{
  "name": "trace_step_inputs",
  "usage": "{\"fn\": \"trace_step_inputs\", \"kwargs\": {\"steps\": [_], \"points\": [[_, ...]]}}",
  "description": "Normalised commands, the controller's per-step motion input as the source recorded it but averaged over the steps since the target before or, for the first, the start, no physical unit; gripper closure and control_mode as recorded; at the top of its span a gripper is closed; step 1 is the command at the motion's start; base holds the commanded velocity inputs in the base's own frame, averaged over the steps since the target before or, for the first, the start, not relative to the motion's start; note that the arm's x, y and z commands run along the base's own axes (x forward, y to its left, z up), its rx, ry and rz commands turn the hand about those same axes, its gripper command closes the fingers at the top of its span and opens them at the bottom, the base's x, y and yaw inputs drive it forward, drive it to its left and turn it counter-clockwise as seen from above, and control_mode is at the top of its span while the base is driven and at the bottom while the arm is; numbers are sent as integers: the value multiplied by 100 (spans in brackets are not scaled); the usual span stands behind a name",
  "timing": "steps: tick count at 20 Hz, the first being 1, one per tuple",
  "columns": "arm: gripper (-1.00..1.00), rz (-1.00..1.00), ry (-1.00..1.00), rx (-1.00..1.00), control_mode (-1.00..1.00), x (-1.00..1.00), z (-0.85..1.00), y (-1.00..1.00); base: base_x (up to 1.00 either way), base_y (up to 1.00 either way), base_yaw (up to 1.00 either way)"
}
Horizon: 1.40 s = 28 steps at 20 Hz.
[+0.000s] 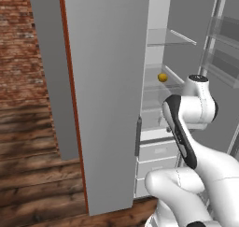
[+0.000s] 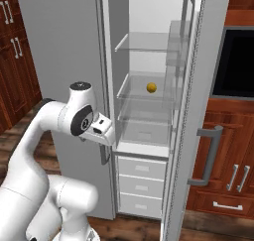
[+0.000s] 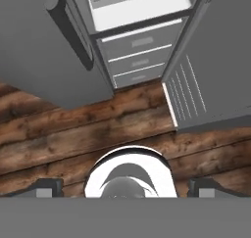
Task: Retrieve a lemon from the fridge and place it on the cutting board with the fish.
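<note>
One lemon [image 2: 151, 88] sits in the open fridge [image 2: 149, 111] — your hand [image 3: 125, 185] is nowhere near it.

You'll find the lemon alone on a clear glass shelf [image 2: 144, 97] about halfway up the white interior, toward the right side, with another glass shelf above it and grey drawers [image 2: 141, 183] below. One fridge door [image 2: 196, 116] is swung open on the right, its bar handle [image 2: 211, 155] facing the wooden cabinets. Your arm's wrist hangs in front of the left door [image 2: 59, 86], below the lemon's shelf, and the hand points down at the wooden floor [image 3: 73, 134] — fingertips [image 3: 46, 187] spread wide apart, nothing between them.
</note>
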Motion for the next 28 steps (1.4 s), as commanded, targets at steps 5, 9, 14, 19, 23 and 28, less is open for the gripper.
{"fn": "trace_step_inputs", "kwargs": {"steps": [5,9,14,19,23,28], "points": [[-100,13,2,-6,-100,-32,0,14,0,0,0],[-100,7,2,-4,-100,-19,0,11,0,0,0],[-100,0,0,0,-100,-2,0,3,0,0,0],[-100,0,0,0,-100,0,0,0,0,0,0],[-100,-1,0,0,100,0,0,0,0,0,-7],[-100,0,0,0,100,0,0,0,1,8,-30]]}}
